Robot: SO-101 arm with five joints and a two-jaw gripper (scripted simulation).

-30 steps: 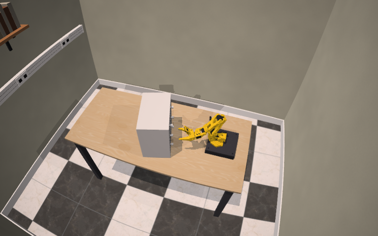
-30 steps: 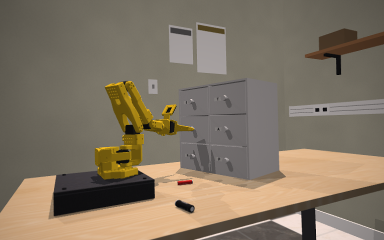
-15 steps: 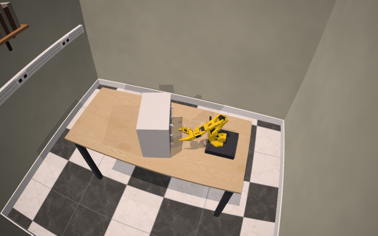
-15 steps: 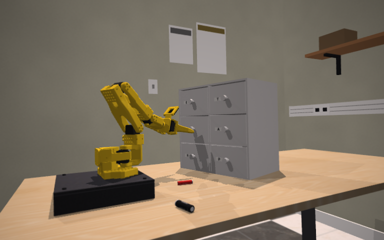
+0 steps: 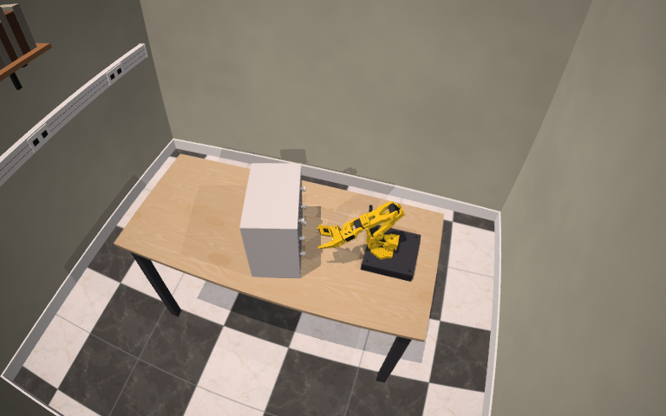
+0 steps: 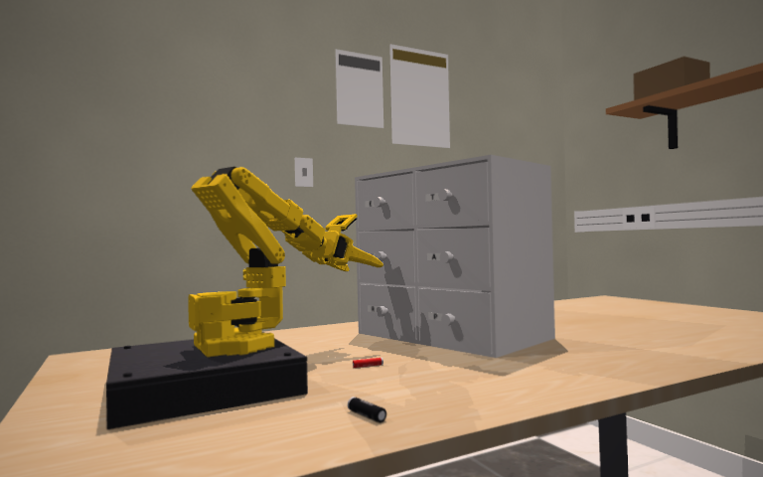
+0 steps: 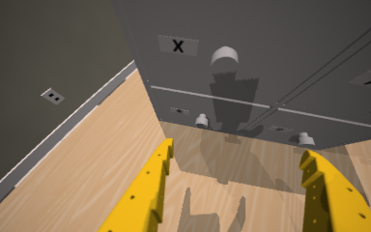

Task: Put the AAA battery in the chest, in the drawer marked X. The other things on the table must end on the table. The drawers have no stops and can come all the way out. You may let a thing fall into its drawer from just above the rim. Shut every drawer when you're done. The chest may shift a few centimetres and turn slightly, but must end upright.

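Observation:
The grey chest [image 6: 452, 252] stands upright on the table with all six drawers shut; it also shows from above in the top view [image 5: 272, 220]. The drawer marked X [image 7: 178, 45] is the middle one of the left column, with a round knob [image 7: 224, 55]. My gripper [image 6: 371, 259] is open and empty, just in front of that drawer and pointing a little below its knob; its yellow jaws frame the bottom row of drawers. A slim red cylinder [image 6: 367, 362] and a thicker black cylinder [image 6: 367, 409] lie on the table in front of the chest. I cannot tell which one is the battery.
The arm stands on a black base block [image 6: 202, 377] to the left of the chest. The wooden table runs on past the chest to the right. A wall lies close behind the table.

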